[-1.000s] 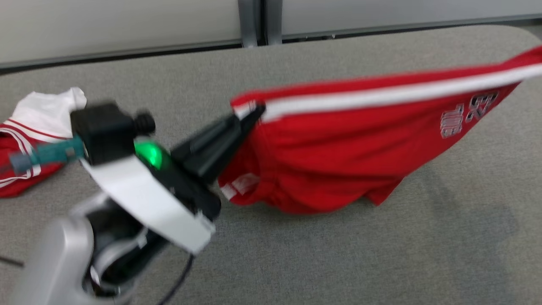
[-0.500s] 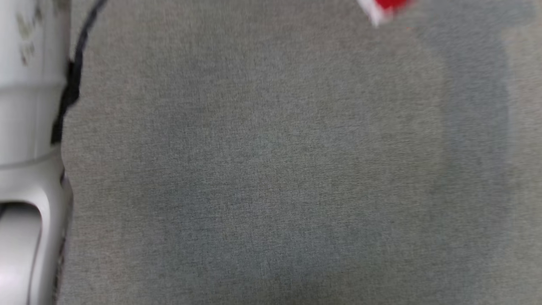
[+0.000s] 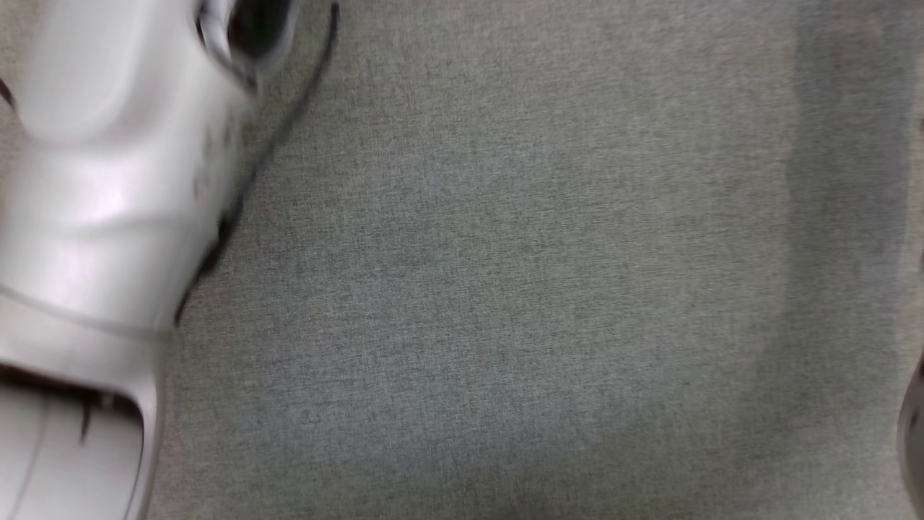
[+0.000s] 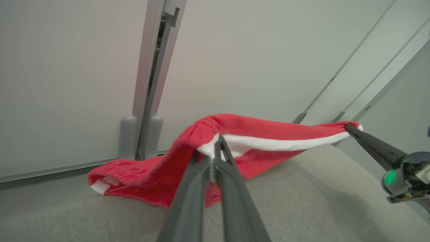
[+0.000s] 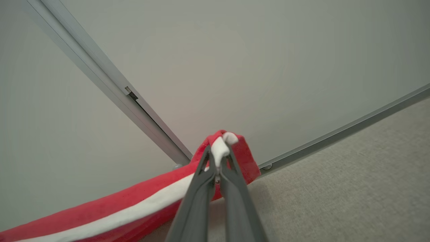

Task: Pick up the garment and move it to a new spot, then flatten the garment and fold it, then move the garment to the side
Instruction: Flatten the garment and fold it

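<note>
Left gripper [image 4: 216,149], right gripper [image 5: 218,161] on garment [image 4: 161,174]

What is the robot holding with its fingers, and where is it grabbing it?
The red garment: left fingers pinch one end of its white stripe, right fingers pinch the other end.

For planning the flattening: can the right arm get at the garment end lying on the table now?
Probably not yet: the right gripper is shut on a striped corner of the garment; the table between looks free.
</note>
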